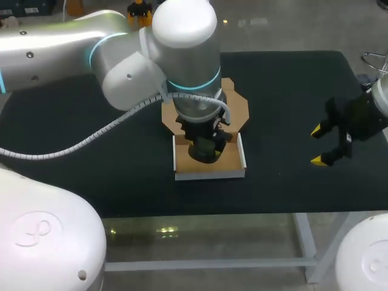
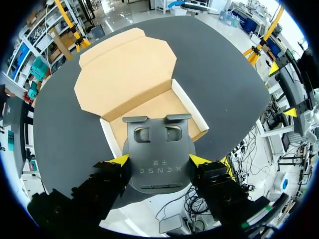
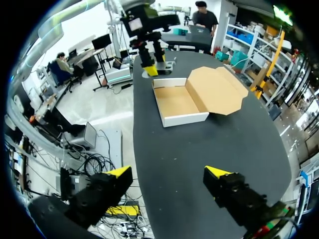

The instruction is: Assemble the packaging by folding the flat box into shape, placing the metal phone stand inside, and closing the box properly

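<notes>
Clamped from both sides in our left jaws, the dark metal phone stand [image 2: 158, 159] hangs over the open box [image 2: 192, 107], whose brown lid [image 2: 124, 67] stands open. Our right jaws stand wide open, empty, well apart from the box, above the counter.

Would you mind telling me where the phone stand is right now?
In the left wrist view the phone stand is gripped in the left tool, above the near end of the open box.
</notes>
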Motion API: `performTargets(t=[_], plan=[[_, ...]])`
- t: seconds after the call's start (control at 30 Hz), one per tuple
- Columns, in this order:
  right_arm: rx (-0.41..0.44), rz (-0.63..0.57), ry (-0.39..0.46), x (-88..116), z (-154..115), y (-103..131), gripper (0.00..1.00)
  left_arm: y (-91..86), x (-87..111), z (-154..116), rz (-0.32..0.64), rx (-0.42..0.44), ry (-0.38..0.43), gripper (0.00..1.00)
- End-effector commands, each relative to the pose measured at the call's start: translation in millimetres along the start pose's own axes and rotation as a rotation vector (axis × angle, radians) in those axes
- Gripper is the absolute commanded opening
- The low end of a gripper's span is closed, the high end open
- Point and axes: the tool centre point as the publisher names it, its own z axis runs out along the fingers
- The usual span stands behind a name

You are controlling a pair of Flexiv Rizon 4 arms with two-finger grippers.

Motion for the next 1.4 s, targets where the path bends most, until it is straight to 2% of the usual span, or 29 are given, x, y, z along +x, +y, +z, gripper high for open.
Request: performTargets(t=[0.03,0.3,0.63,1.4], plan=[[-0.003,-0.001,0.000,0.5,-0.5,-0.8,1.00,-11.1,6.3,17.6,-0.007,-0.013,-0.038,0.00],[-0.003,-0.001,0.000,0.5,-0.5,-0.8,1.00,-17.5,1.7,32.8,-0.020,-0.030,-0.028,0.00],[-0.003,-0.001,0.000,0.5,-0.5,-0.8,1.00,-36.3,-9.7,39.6,-0.048,-0.035,0.003,0.00],[-0.003,-0.001,0.000,0.5,-0.5,-0.8,1.00,-45.7,-24.5,94.5,-0.110,-0.077,0.021,0.00]])
